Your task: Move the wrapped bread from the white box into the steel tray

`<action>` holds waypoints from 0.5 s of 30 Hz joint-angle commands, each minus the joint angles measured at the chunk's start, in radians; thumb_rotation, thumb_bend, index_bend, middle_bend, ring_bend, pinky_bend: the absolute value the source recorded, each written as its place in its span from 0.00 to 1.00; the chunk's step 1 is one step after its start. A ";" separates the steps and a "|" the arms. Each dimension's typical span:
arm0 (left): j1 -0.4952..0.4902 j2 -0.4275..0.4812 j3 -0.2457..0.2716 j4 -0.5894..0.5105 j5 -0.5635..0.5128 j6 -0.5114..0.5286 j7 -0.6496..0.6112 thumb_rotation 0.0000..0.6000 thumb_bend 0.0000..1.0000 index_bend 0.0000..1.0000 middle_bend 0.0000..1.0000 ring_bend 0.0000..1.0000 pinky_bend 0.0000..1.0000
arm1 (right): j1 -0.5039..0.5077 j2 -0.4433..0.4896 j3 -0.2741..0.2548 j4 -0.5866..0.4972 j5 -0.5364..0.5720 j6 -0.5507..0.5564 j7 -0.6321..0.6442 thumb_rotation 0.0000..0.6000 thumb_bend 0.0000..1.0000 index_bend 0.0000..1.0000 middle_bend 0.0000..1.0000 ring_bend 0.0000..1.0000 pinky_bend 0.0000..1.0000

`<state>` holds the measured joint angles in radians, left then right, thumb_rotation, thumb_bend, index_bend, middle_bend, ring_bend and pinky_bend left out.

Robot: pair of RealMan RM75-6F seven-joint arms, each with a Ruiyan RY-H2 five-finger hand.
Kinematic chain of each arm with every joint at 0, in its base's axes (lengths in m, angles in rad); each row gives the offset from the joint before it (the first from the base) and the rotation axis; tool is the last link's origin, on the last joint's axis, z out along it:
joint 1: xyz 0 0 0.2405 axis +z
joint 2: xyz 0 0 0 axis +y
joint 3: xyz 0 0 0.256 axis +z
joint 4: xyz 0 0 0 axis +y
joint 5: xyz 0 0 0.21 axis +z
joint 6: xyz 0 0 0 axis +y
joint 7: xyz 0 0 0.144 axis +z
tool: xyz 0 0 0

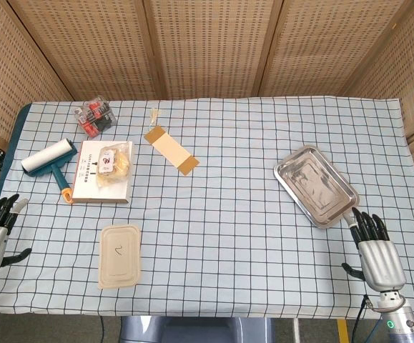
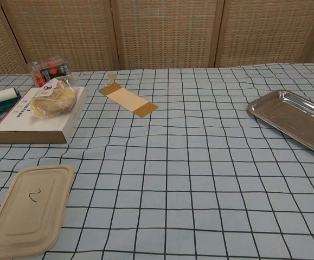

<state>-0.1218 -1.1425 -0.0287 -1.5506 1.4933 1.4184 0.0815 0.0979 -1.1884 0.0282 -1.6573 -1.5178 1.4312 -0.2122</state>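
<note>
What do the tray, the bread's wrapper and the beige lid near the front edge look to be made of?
Steel tray: polished metal, with mirror-like reflections and a rolled rim. Wrapped bread: thin clear plastic film, glossy and crinkled, with a printed label; the bread shows through. Beige lid: probably moulded paper pulp or fibre, matte and uniformly tan with embossed ridges, though matte plastic can't be excluded.

You're at a staged test bench, not a lived-in room.
Woven screens (image 1: 207, 46) wall off the tabletop (image 1: 228, 214) on three sides, a checked cloth (image 2: 200, 179) covers it, and unrelated props sit spread out: a lint roller (image 1: 48, 157), a steel tray (image 1: 315, 186), a pulp lid (image 1: 120, 254).
</note>
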 commanded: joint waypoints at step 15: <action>-0.338 0.036 -0.233 -0.107 -0.363 -0.364 0.349 1.00 0.01 0.00 0.00 0.00 0.00 | 0.010 0.031 0.032 -0.003 0.078 -0.034 0.046 1.00 0.09 0.00 0.00 0.00 0.00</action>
<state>-0.3810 -1.1070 -0.2122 -1.6419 1.2297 1.1374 0.3447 0.1067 -1.1601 0.0577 -1.6610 -1.4435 1.3998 -0.1690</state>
